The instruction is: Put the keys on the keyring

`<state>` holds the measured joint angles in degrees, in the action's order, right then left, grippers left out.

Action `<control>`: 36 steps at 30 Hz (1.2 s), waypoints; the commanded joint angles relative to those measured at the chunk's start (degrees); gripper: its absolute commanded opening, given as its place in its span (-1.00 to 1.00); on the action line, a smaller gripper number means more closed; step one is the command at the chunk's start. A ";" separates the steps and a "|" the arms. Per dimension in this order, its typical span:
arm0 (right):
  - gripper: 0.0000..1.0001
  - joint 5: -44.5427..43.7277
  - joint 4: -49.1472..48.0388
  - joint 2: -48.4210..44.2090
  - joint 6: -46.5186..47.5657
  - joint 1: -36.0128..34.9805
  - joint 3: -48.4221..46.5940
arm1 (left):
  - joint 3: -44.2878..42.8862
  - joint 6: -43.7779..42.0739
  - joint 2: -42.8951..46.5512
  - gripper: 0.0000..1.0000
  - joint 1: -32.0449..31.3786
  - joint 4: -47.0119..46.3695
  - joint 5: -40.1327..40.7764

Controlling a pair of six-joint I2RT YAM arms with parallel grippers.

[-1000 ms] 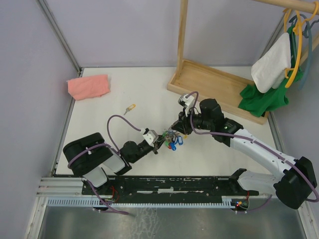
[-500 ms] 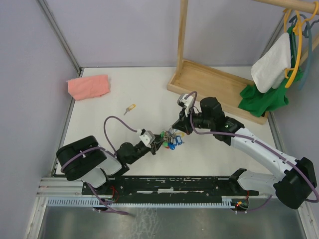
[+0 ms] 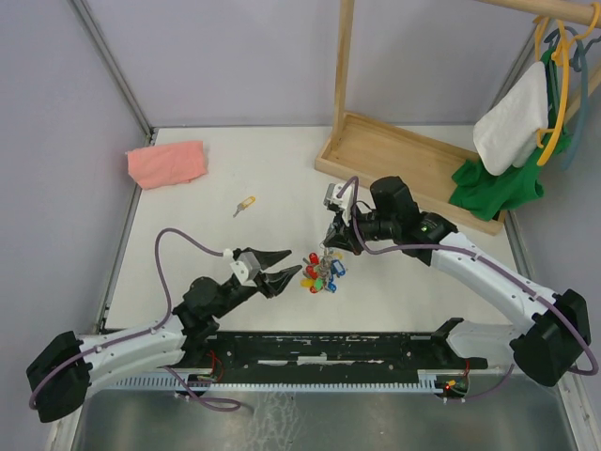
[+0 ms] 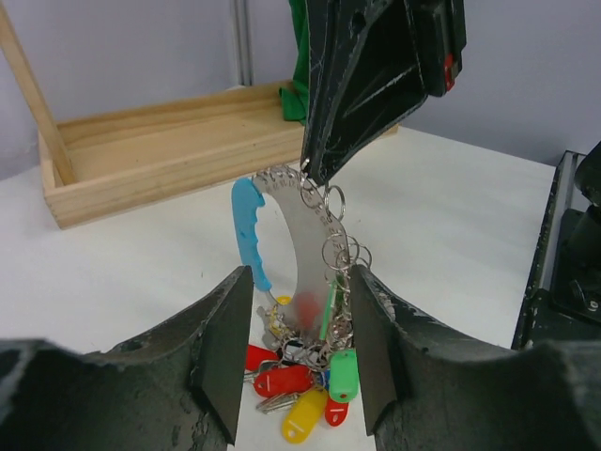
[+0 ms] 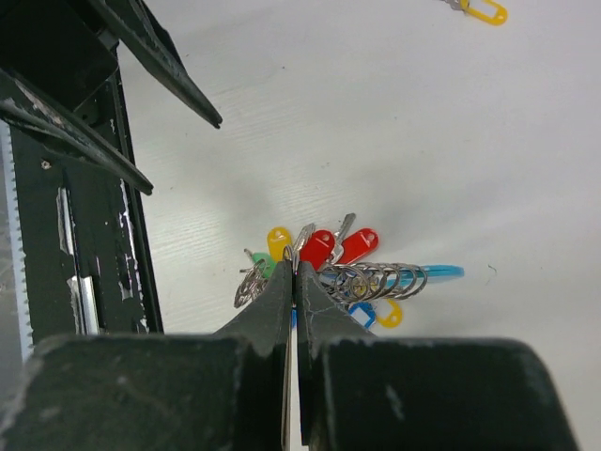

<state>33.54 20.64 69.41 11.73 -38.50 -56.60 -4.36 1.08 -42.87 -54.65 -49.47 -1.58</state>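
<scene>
My right gripper [image 3: 330,246] is shut on the top of the keyring [image 3: 319,272] and holds the bunch hanging, its lowest keys above the table. In the left wrist view the grey curved piece [image 4: 305,254], light-blue tag [image 4: 247,230] and a green-headed key [image 4: 345,371] hang under the right gripper [image 4: 315,174]. My left gripper [image 3: 289,264] is open and empty, just left of the bunch; its pads [image 4: 225,362] stop just short of the bunch. The right wrist view shows the shut tips [image 5: 296,268] on the ring [image 5: 376,280]. The tan-yellow key [image 3: 244,204] lies alone on the table, also top right in the right wrist view [image 5: 481,10].
A pink cloth [image 3: 167,163] lies at the far left corner. A wooden rack with a tray base [image 3: 413,160] stands at the back right, with green [image 3: 498,183] and white [image 3: 512,117] clothes on hangers. A black rail [image 3: 319,346] runs along the near edge.
My left arm has drawn back left and up, opened and let go of the bunch. My right gripper stayed in place, still holding the ring; the keys now hang spread.
</scene>
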 commanded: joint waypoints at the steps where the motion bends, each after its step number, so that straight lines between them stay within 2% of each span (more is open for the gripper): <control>1: -0.99 4.29 -2.84 -0.65 4.75 0.16 -1.32 | -4.74 -5.83 2.72 0.04 0.82 7.97 -1.88; 5: -0.99 6.61 -3.94 -0.75 6.52 0.16 -0.51 | -8.32 -6.06 -4.74 -0.02 2.64 5.14 -10.35; 9: -0.99 8.34 -5.02 -0.96 8.12 0.15 0.87 | -9.77 -2.80 -11.61 -0.06 7.02 -2.51 -20.48; 13: -0.99 8.80 -5.35 -0.80 8.90 0.18 1.29 | -10.29 1.99 -15.65 -0.13 12.17 -10.59 -29.87; 16: -0.99 9.32 -6.03 -1.08 9.06 0.14 1.77 | -11.02 3.26 -17.77 -0.20 13.65 -12.45 -33.64; 24: -0.99 9.86 -7.29 -2.02 9.46 0.18 2.90 | -11.99 6.58 -23.26 -0.25 14.55 -17.78 -37.36; 36: -0.99 10.66 -7.98 -2.39 9.45 0.13 3.37 | -13.11 7.97 -25.73 -0.31 15.25 -16.85 -33.93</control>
<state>41.69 16.73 68.84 20.78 -38.50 -52.80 -15.35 6.92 -67.90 -39.83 -63.94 -36.29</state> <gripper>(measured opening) 0.015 0.349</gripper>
